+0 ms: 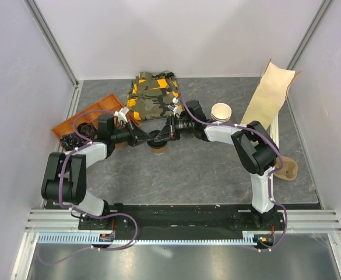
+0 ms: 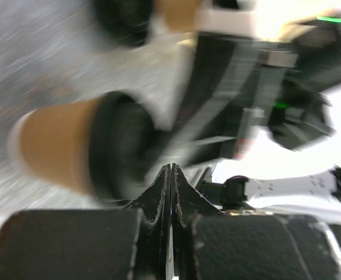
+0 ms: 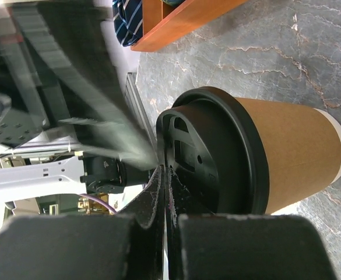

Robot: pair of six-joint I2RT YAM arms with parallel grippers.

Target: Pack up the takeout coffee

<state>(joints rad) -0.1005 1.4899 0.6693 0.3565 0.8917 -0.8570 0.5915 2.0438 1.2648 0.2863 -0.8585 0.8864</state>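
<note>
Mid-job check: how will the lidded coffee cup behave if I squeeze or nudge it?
The takeout coffee looks paper-walled, so a hard squeeze would probably dent it. Its black lid seems only pressed on and might pop off if lifted by it. The body narrows toward the base, so a high nudge could tip it.

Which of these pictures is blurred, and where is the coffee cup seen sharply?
Right wrist view: the takeout coffee is sharp, the background at left streaked. Left wrist view: heavy motion blur, only the shut left gripper crisp. Top view: sharp, evenly lit.
</note>
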